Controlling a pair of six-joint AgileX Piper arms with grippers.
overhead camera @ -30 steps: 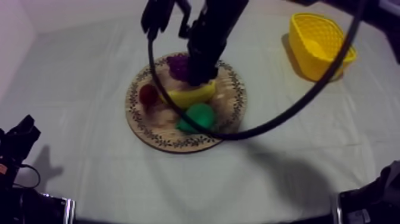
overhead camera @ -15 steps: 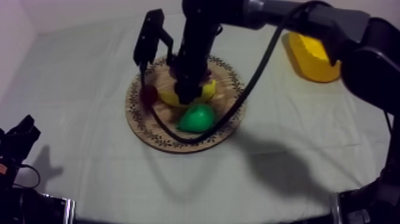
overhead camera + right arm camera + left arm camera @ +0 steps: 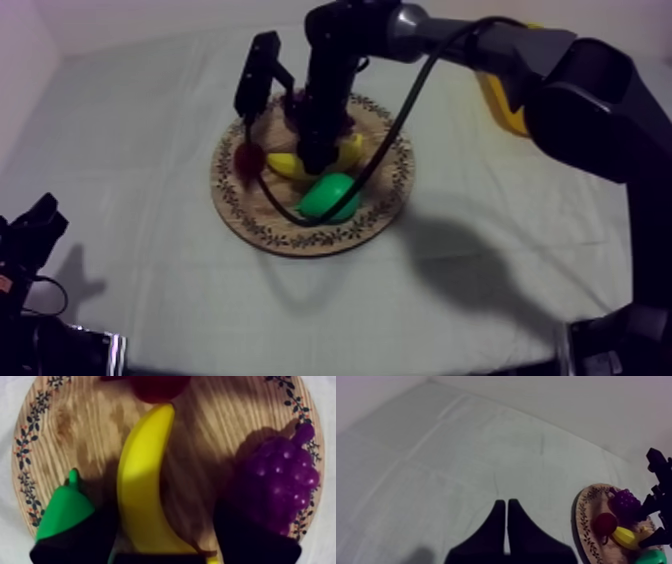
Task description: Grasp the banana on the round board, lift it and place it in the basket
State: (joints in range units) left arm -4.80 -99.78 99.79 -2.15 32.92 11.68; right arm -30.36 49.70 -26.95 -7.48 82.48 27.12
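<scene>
Counter [image 3: 130,110]: grey-white cloth. Wooden board [image 3: 262,228]: centre of counter, bearing fruit. Yellow basket [image 3: 500,105]: far right corner. Banana [image 3: 142,491]: lay flat on board between right jaws, which stood spread astride it, apparently not yet pinching. Step: grasp. Next called for closing, then lifting. Left jaws: pressed together, near left corner.

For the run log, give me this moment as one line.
stage: pre-grasp | right hand: open, straddling banana on wooden board | left hand: shut, over cloth | banana: not lifted
</scene>
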